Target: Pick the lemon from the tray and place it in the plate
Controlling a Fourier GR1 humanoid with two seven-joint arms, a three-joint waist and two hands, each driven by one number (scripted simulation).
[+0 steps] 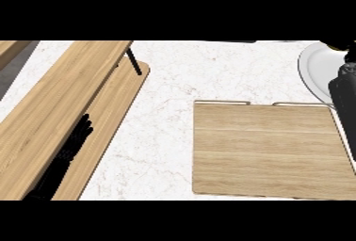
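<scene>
1. The wooden tray lies flat on the white marble bench, its top bare, with thin wire handles along its far edge
2. The white plate sits at the right edge, beyond the tray, cut off by the frame
3. The right hand hangs over the plate, mostly out of frame; I cannot tell whether its fingers are apart or clamped
4. The lemon is just visible at the right hand's fingers
5. The left hand shows dark against the wooden shelf, fingers straight and relaxed
</scene>
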